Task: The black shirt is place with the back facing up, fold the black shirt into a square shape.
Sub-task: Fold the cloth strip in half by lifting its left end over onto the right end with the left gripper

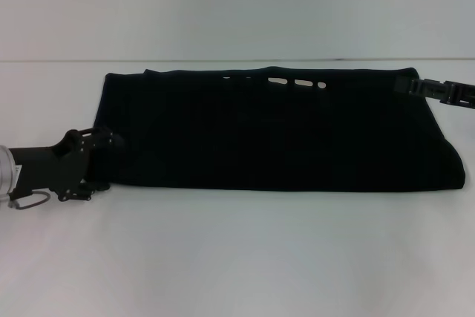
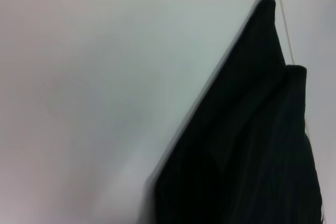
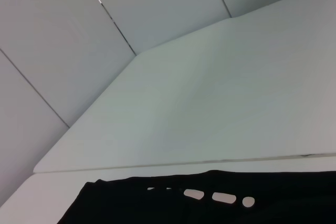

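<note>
No readable text, labels, brands, numbers or signs in any view.

**Three views: one high and wide, two low and close**

The head camera looks forward and down over the white worktop [image 1: 237, 257], taking in the whole black shirt [image 1: 282, 135] with the left gripper [image 1: 100, 161] at one end and the right gripper [image 1: 445, 93] at the other. The left wrist camera sits close over the shirt's corner. The right wrist camera skims low across the far hem toward the walls. All three share the shirt.
</note>
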Tool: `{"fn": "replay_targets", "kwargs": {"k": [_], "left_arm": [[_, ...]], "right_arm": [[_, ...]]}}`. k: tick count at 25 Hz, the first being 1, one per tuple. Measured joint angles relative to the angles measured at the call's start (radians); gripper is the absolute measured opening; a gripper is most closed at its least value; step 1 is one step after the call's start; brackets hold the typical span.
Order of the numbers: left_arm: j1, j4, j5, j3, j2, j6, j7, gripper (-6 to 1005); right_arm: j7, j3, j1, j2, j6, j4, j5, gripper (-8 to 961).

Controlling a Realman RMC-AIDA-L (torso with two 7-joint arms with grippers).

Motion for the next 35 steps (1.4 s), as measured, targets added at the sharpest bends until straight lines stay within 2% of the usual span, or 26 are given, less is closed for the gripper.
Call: {"fn": "replay_targets", "kwargs": {"k": [35], "left_arm": [[0.012,-0.013,-0.004,0.000,-0.006,-0.058,-0.006,896]], "right_arm": [[0.004,-0.003,0.000,0.000,0.024,0.000,0.012,927]]}}
